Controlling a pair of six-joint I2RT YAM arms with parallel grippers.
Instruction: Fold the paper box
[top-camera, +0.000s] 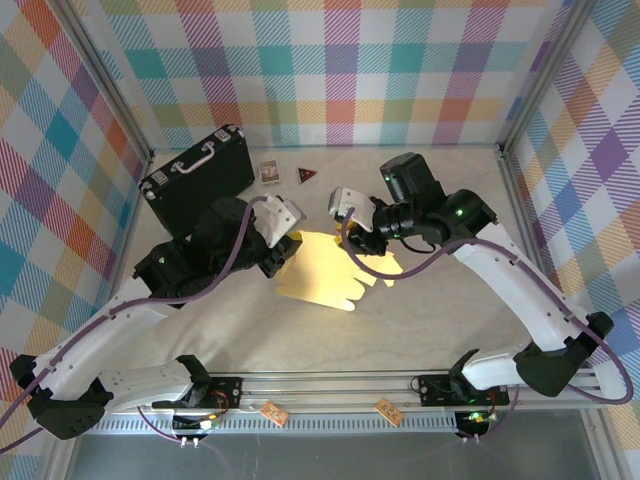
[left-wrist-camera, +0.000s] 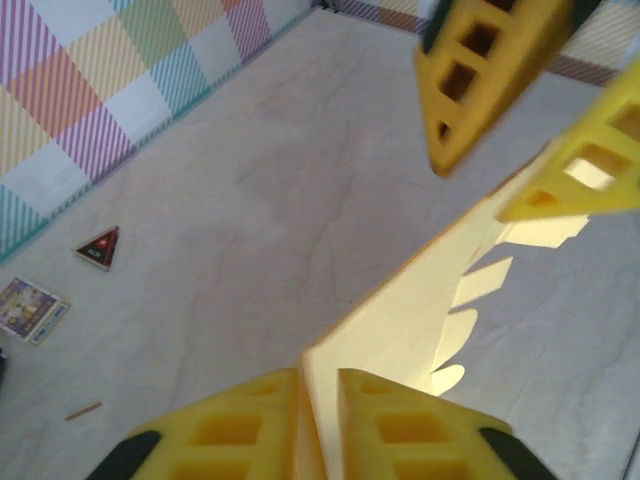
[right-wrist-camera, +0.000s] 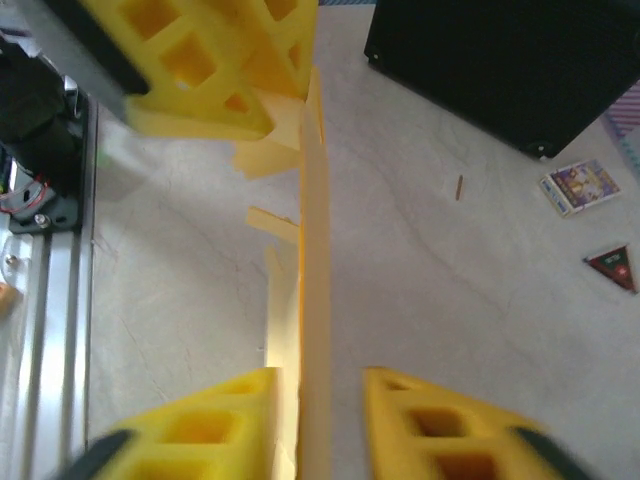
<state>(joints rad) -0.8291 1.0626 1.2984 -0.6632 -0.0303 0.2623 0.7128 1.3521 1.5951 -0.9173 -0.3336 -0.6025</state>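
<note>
Paper box (top-camera: 330, 272) shows in the top view as a flat yellow sheet held up above the table (top-camera: 420, 335), between the left gripper (top-camera: 287, 248) and the right gripper (top-camera: 366, 250), which meet its two far corners. A black case (top-camera: 195, 175), a card (top-camera: 268, 172) and a red triangle (top-camera: 308, 176) sit behind it.

In the left wrist view, the left gripper (left-wrist-camera: 320, 400) is closing on the edge of the paper box (left-wrist-camera: 400, 320), which is lifted and tilted off the table.

In the right wrist view, the paper box (right-wrist-camera: 313, 250) stands edge-on between the fingers of the right gripper (right-wrist-camera: 322, 390). They are parted, with a clear gap on one side of the sheet.
</note>
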